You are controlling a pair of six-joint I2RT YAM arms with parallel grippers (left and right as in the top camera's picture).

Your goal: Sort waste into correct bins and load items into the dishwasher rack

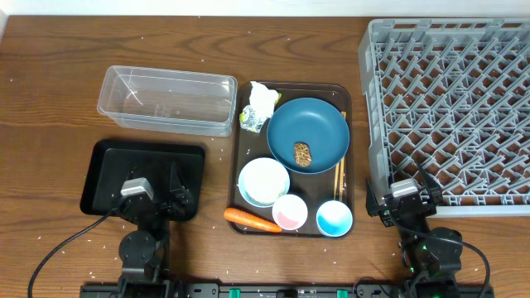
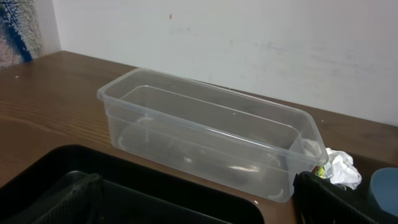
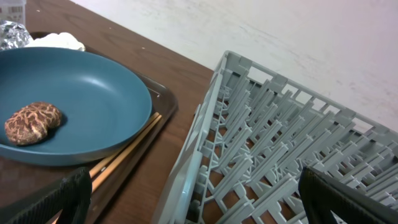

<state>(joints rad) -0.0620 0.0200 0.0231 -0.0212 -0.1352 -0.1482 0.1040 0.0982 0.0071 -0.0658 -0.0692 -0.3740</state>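
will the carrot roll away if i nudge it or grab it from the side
The carrot looks round and tapered, so a nudge would probably roll it in a curve, maybe against the pink cup beside it. It looks firm and straight, so likely stiff, not floppy. Its smooth skin might slip from a pincer near the thin tip.

Partly seen items:
- Dishwasher rack (image 1: 447, 108): right side cut off in the overhead view.
- Chopsticks (image 1: 338, 178): partly hidden under the blue plate's right rim; the near half and the far tips show.
- Black tray (image 1: 108, 170): near edge partly covered by the left arm (image 1: 141, 223).
- Wrapper (image 2: 341, 168): in the left wrist view, partly behind the clear tub (image 2: 205, 137); print unreadable.
- Brown lump (image 1: 302, 155): kind of food cannot be told.
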